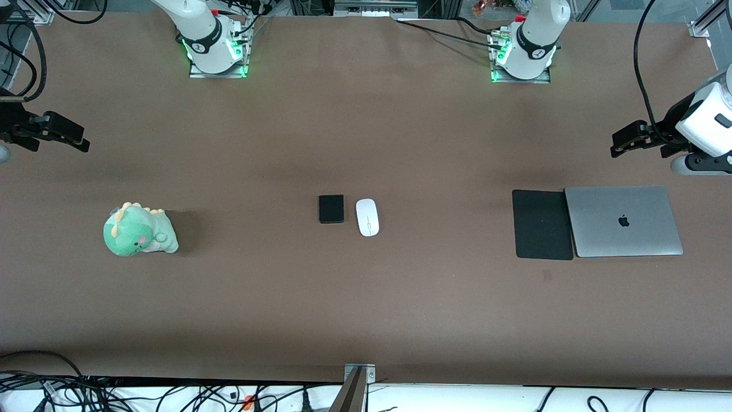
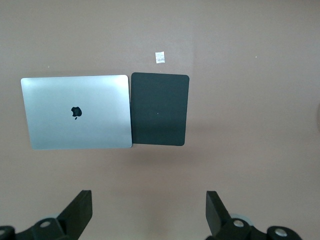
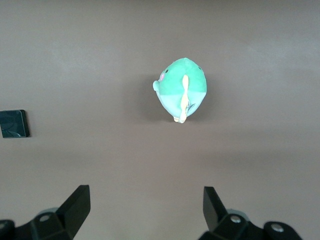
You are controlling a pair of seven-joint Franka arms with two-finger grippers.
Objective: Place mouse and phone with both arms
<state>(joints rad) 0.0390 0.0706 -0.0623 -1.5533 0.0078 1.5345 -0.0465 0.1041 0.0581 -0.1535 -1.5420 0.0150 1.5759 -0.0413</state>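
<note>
I see the phone (image 1: 331, 209) and mouse (image 1: 367, 217) side by side mid-tabletop (image 1: 366, 309), long axes toward the front camera. The phone lies toward my right tool (image 1: 77, 139), the mouse toward my left tool (image 1: 620, 144); both tools hang spread and empty over the tabletop's ends

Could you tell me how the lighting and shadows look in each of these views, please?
Front view: even overhead light, soft bands of shade across the table, a shadow beside the plush dinosaur, green glow at both bases. Left wrist view: sharp, with mild sheen on the laptop and the mouse pad matte. Right wrist view: dimmer, a soft shadow beside the plush.
</note>
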